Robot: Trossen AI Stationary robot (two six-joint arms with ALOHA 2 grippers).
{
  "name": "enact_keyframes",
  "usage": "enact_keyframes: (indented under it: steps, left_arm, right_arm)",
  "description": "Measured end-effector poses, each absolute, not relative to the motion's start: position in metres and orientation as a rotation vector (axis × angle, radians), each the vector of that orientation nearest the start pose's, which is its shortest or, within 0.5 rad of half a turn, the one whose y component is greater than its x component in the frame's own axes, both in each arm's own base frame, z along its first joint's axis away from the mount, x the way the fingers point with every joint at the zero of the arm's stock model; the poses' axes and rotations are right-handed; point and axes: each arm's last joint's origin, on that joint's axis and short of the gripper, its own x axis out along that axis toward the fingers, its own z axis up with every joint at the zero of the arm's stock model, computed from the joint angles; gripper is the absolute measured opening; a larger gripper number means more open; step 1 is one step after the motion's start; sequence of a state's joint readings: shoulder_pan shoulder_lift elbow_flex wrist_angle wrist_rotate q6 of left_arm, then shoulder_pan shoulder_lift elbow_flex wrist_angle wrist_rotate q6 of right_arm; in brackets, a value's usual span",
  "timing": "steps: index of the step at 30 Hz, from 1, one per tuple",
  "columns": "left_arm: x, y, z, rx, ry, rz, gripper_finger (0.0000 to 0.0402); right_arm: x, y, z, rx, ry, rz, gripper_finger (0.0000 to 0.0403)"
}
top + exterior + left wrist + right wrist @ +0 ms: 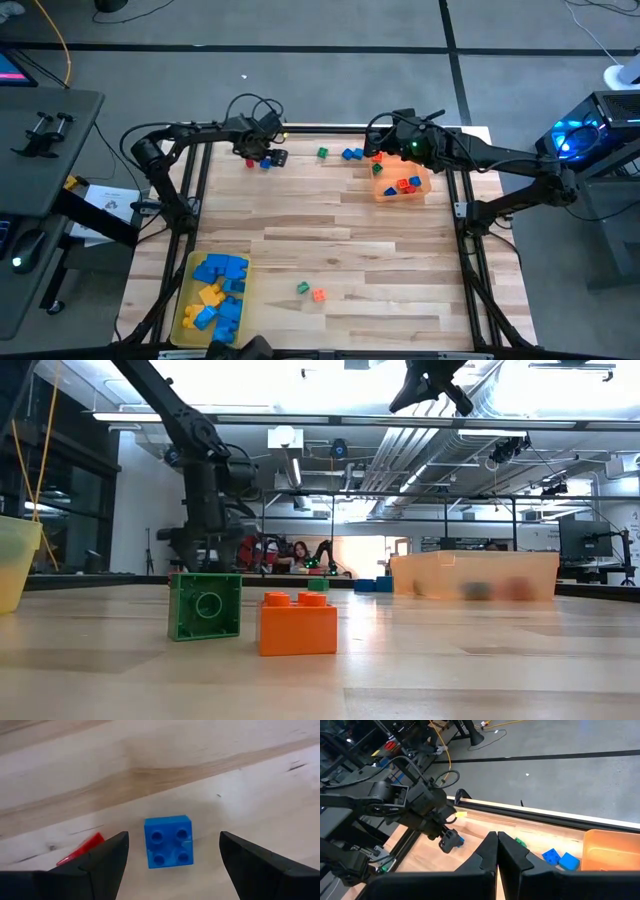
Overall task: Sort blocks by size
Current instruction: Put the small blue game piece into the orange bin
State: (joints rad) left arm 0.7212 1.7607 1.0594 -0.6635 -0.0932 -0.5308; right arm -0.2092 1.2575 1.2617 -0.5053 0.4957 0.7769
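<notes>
Between the left gripper's (172,850) spread fingers sits a small blue studded plastic cube (168,841), a red brick (82,850) just beside one finger. Lower squarely and close on blue alone. The right gripper (497,851), pressed together, waits above the translucent orange tray (612,851).

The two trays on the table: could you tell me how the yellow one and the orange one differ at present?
The yellow tray sits at the table's near-left corner; the orange tray sits at the far right, beside the right gripper. The yellow tray holds larger blue and yellow blocks; the orange tray holds tiny mixed-colour cubes. Both are translucent and open-topped.
</notes>
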Motion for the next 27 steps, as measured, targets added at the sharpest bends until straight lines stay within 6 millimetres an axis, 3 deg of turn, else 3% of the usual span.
enact_keyframes:
  steps: [11, 19, 27]
  left_arm:
    - [0.240, 0.207, 0.157, -0.797, 1.120, 1.101, 0.0293]
    - [0.257, 0.194, 0.158, -0.697, 1.048, 1.186, 0.0293]
    - [0.264, 0.193, 0.133, -0.764, 1.090, 1.215, 0.0293]
  right_arm:
    - [0.256, -0.068, 0.370, 0.636, 0.226, -0.846, 0.0000]
    - [0.256, -0.068, 0.370, 0.635, 0.227, -0.847, 0.0000]
    - [0.255, -0.068, 0.367, 0.629, 0.260, -0.856, 0.0000]
